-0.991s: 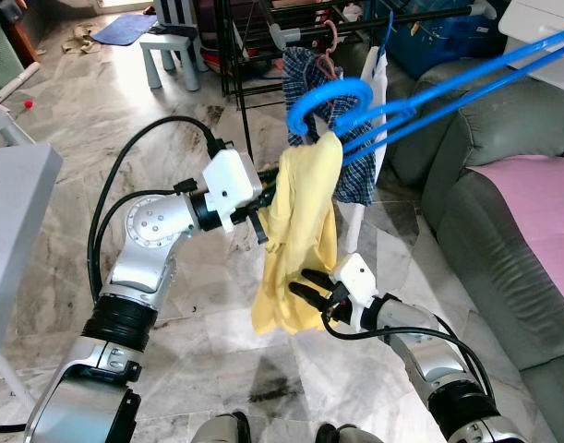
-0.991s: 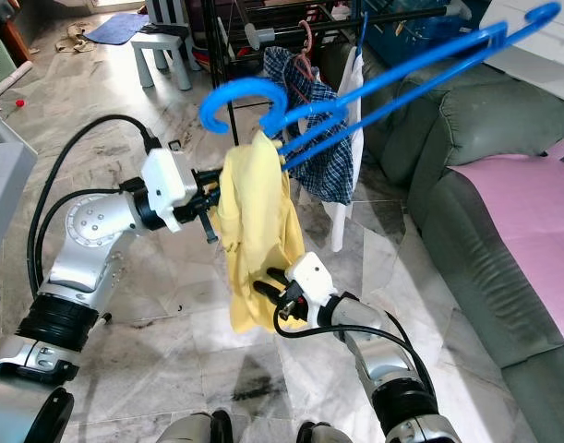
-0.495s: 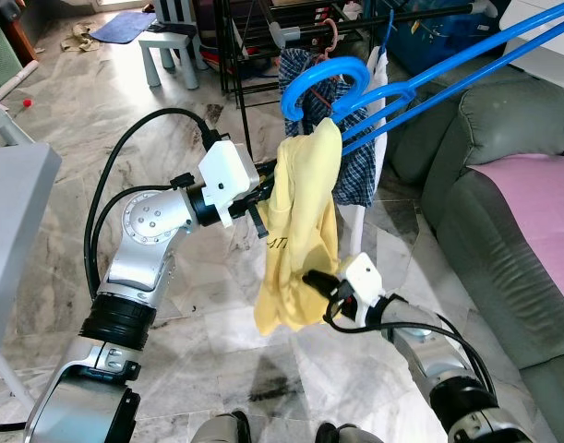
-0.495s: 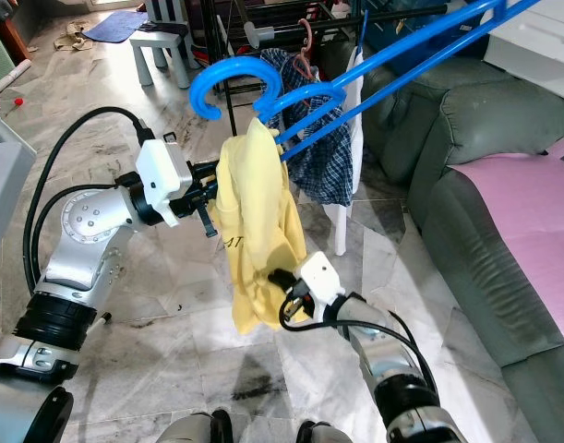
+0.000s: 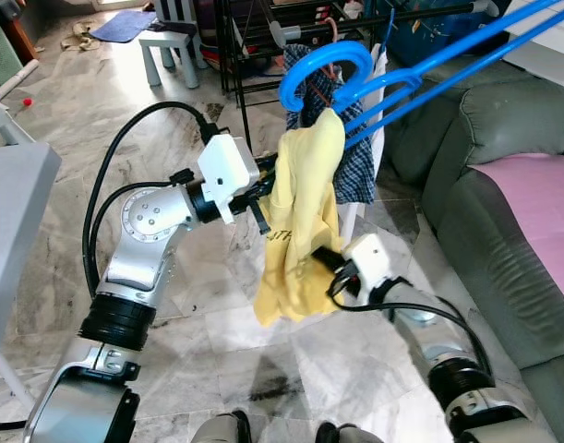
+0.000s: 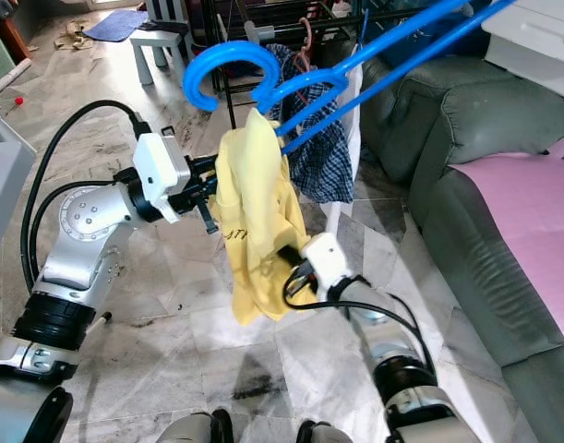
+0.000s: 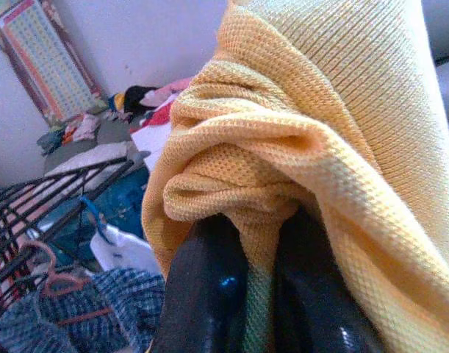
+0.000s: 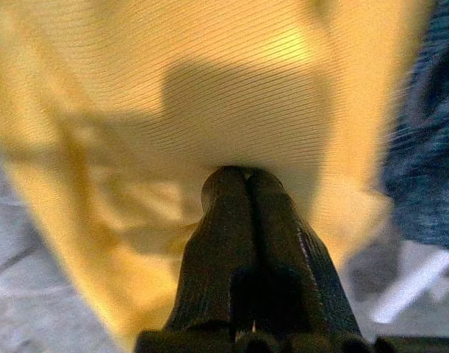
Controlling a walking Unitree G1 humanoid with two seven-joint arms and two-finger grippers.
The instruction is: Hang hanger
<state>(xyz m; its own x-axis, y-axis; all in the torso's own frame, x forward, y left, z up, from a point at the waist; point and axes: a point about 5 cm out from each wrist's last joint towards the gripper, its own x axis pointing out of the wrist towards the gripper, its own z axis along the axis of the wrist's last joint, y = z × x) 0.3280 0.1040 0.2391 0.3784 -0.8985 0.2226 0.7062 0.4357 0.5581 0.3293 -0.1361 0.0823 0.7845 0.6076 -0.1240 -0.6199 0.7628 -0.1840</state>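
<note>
We've got the blue hanger (image 5: 355,88) up high, its hook curling just in front of the black drying rack (image 5: 254,55), its long arms running away toward the grey sofa (image 5: 503,185). A yellow shirt (image 5: 300,221) is draped from the hanger's neck and hangs straight down below it.

Our left gripper (image 5: 268,189) comes in from the side of the shirt away from the sofa, at the upper part of the cloth. In the left wrist view the two black fingers (image 7: 209,294) are pinched close with a fold of the yellow shirt (image 7: 297,147) between them, so we're clamped on the fabric there.

Our right gripper (image 5: 320,260) sits lower, against the sofa side of the shirt near its bottom half. The right wrist view shows its fingers (image 8: 246,243) pressed flat together, tips right up at the yellow cloth (image 8: 209,88); we can't tell whether any fabric is caught between them.

Behind the shirt, a blue checked garment (image 5: 351,166) hangs on the rack on a pink hanger (image 5: 330,37), with a white piece (image 5: 378,74) beside it. A small white stool (image 5: 171,51) stands on the marble floor (image 5: 69,138) beyond the rack, and a pink cover (image 5: 540,212) lies on the sofa seat.
</note>
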